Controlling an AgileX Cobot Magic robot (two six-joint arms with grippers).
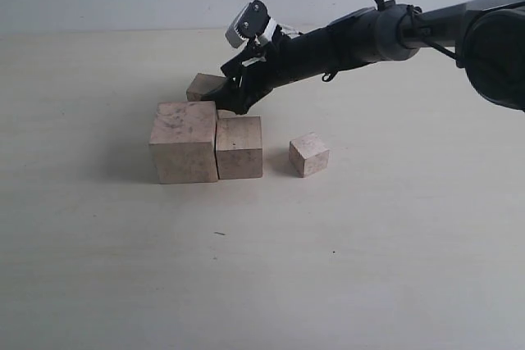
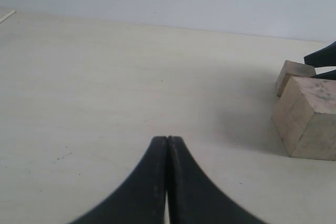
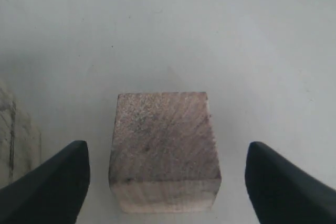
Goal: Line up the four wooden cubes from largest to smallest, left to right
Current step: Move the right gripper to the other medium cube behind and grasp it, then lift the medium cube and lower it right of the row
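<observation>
Attention is centred on the rear cube (image 1: 205, 85), which in the exterior view lies on the table (image 1: 369, 268) at about 12 o'clock from the largest cube (image 1: 184, 142), just behind the front row and partly hidden by the right gripper (image 1: 233, 97). In that row the second cube (image 1: 239, 147) is set against the largest one at its 3 o'clock. The smallest cube (image 1: 308, 154) lies further along at 3 o'clock, with a gap between. The right gripper stands wide open, and in the right wrist view its fingers (image 3: 52, 182) are shown on either side of the rear cube, apart from both faces, so nothing is gripped yet. The left gripper (image 2: 167, 142) is closed on nothing, its tips pressed together, with the largest cube seen some way off from it. The rear cube is judged to be rigid, light and hard to damage. Its sawn faces look matt, so little slip is expected, though a grip on the corners could let it twist. It is best taken squarely across two opposite flat side faces, near mid-height. The gap at 3 o'clock of the second cube is judged to be its place, provided it is third in size, which cannot be settled while it is partly covered.
</observation>
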